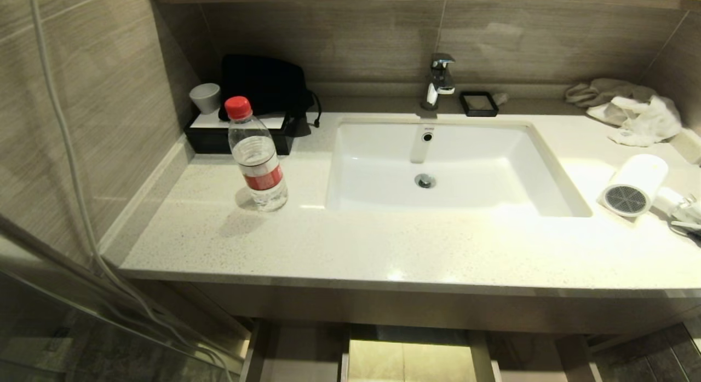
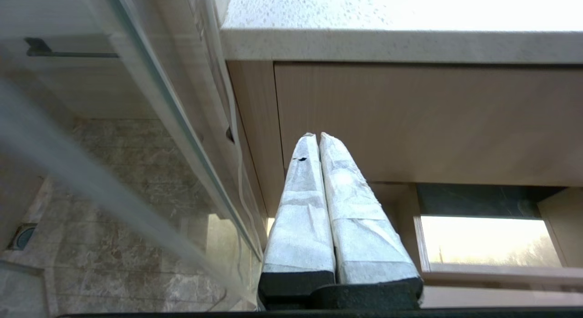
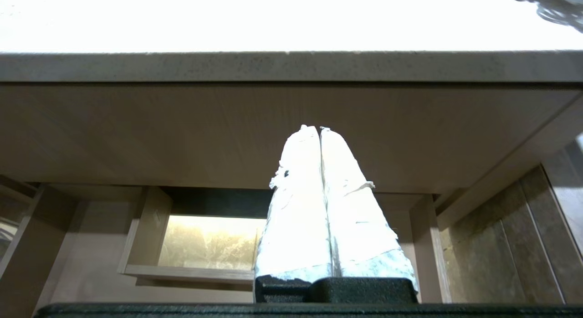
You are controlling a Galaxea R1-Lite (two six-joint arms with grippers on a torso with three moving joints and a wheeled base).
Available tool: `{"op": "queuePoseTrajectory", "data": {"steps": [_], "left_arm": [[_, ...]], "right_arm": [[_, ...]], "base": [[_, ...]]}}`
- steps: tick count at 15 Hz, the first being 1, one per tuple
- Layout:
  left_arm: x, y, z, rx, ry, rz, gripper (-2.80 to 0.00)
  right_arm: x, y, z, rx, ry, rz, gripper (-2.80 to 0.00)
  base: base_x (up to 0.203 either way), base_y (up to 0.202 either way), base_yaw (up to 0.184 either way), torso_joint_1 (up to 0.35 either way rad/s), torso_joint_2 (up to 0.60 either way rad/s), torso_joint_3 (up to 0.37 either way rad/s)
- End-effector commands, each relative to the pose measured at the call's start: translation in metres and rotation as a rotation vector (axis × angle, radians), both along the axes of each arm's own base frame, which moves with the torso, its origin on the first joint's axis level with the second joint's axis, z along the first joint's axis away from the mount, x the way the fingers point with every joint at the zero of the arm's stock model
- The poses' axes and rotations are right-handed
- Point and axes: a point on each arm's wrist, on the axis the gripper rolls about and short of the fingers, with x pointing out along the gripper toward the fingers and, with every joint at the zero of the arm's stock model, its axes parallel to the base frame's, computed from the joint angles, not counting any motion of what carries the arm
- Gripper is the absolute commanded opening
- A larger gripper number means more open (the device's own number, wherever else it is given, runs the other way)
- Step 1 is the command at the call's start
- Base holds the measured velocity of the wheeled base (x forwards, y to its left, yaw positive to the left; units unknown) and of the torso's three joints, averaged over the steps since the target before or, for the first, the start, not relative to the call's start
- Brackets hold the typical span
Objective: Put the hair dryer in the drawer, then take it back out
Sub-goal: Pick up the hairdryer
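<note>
Lying on its side at the right end of the speckled stone desk [image 1: 350, 245], the hair dryer [image 1: 635, 184] is showing its fat white barrel and its round grey mesh grille, which is facing toward the front edge. Its coiled cord [image 1: 687, 218] is running off the right border of the head view, so the handle is hard to make out. Behind it, a crumpled white cloth [image 1: 638, 116] is resting against the wall. A white rectangular sink [image 1: 378, 168] is sitting in the middle, with a chrome faucet [image 1: 440, 81] and a small black dish [image 1: 478, 104] behind it. At the left, a clear bottle [image 1: 256, 155] with a red cap is standing upright, near a black tray [image 1: 208, 138] that is carrying a grey cup [image 1: 205, 97] and a black pouch [image 1: 265, 86].

Under the desk, the wood-grain drawer [image 1: 306, 352] is standing open, its pale interior wrapping around a boxed cutout; the lower border is cutting it off.

Both arms are waiting low in front of the cabinet. The left tool [image 2: 317, 135] and the right tool [image 3: 314, 128] are wrapped in white covering, and each one is pressed together with nothing between its fingers. A glass panel [image 2: 136, 104] is standing just beside the left tool.
</note>
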Motion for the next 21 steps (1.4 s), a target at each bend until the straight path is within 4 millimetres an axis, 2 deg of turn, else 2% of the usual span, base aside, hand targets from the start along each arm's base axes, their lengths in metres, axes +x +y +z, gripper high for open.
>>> {"op": "queuePoseTrajectory", "data": {"steps": [1, 9, 10, 11, 12, 13, 14, 16, 18, 19, 20, 21], "left_arm": [[0.000, 0.000, 0.000, 0.000, 0.000, 0.000, -2.80], [0.000, 0.000, 0.000, 0.000, 0.000, 0.000, -2.80], [0.000, 0.000, 0.000, 0.000, 0.000, 0.000, -2.80], [0.000, 0.000, 0.000, 0.000, 0.000, 0.000, -2.80], [0.000, 0.000, 0.000, 0.000, 0.000, 0.000, -2.80], [0.000, 0.000, 0.000, 0.000, 0.000, 0.000, -2.80], [0.000, 0.000, 0.000, 0.000, 0.000, 0.000, -2.80], [0.000, 0.000, 0.000, 0.000, 0.000, 0.000, -2.80], [0.000, 0.000, 0.000, 0.000, 0.000, 0.000, -2.80], [0.000, 0.000, 0.000, 0.000, 0.000, 0.000, -2.80], [0.000, 0.000, 0.000, 0.000, 0.000, 0.000, -2.80], [0.000, 0.000, 0.000, 0.000, 0.000, 0.000, -2.80]], "right_arm": [[0.000, 0.000, 0.000, -0.004, 0.002, 0.003, -2.80], [0.000, 0.000, 0.000, -0.008, -0.002, -0.005, -2.80], [-0.001, 0.000, 0.003, -0.015, -0.016, -0.003, -2.80], [-0.003, 0.000, 0.015, -0.025, -0.049, -0.001, -2.80], [-0.008, 0.000, 0.039, -0.029, -0.090, 0.011, -2.80], [-0.013, 0.001, 0.074, -0.030, -0.140, 0.039, -2.80], [-0.016, 0.001, 0.114, -0.027, -0.183, 0.066, -2.80], [-0.013, 0.002, 0.213, -0.018, -0.239, 0.102, -2.80], [-0.008, 0.003, 0.292, -0.017, -0.227, 0.112, -2.80], [0.003, 0.002, 0.318, -0.029, -0.147, 0.107, -2.80], [0.025, 0.002, 0.332, -0.054, -0.001, 0.096, -2.80], [0.047, 0.001, 0.336, -0.085, 0.150, 0.066, -2.80]], "base": [[0.000, 0.000, 0.000, 0.188, -0.14, 0.033], [0.000, 0.000, 0.000, 0.025, -0.02, 0.006], [0.000, 0.000, 0.000, 0.000, 0.00, 0.000], [0.000, 0.000, 0.000, 0.000, 0.00, 0.000], [0.000, 0.000, 0.000, 0.000, 0.00, 0.000], [0.000, 0.000, 0.000, 0.000, 0.00, 0.000], [0.000, 0.000, 0.000, 0.000, 0.00, 0.000], [0.000, 0.000, 0.000, 0.000, 0.00, 0.000], [0.000, 0.000, 0.000, 0.000, 0.00, 0.000], [0.000, 0.000, 0.000, 0.000, 0.00, 0.000], [0.000, 0.000, 0.000, 0.000, 0.00, 0.000], [0.000, 0.000, 0.000, 0.000, 0.00, 0.000]]}}
